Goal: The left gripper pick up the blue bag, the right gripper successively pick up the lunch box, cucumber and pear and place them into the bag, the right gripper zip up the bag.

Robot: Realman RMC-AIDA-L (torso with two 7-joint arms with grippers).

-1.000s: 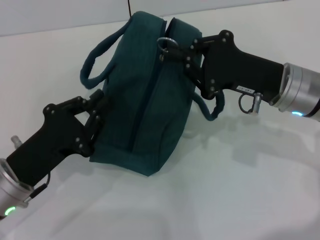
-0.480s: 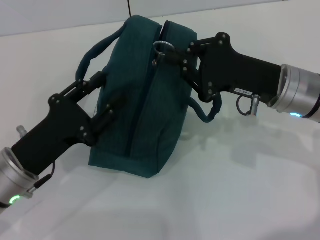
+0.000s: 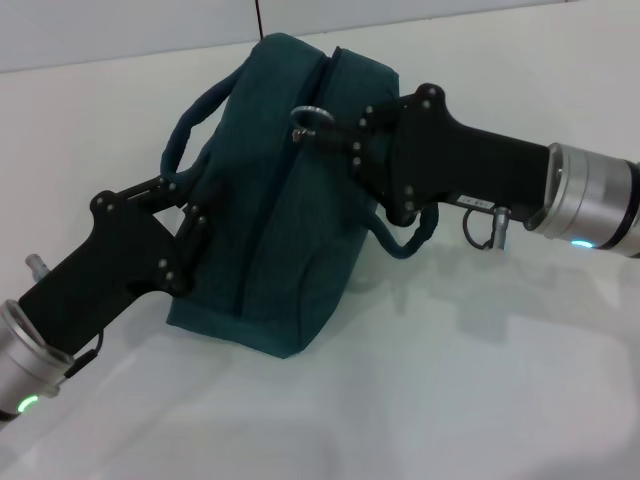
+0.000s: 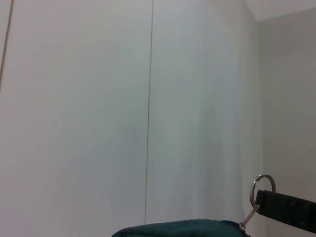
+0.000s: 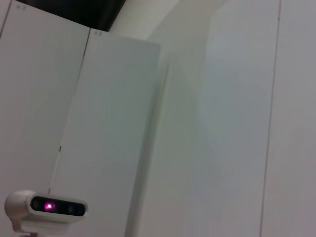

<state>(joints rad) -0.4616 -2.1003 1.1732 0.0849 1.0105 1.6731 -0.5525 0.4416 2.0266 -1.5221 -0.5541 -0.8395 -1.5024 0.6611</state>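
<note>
My right gripper pinches the silver ring pull atop the blue bag, which stands on the white table, its zipper seemingly almost shut. My left gripper is closing on the bag's left side by one loop handle. The lunch box, cucumber and pear are nowhere visible, presumably inside. The danger, as I judge it: the ring slipping free, or the fabric bunching and jamming the slider if my left hold doesn't take.
</note>
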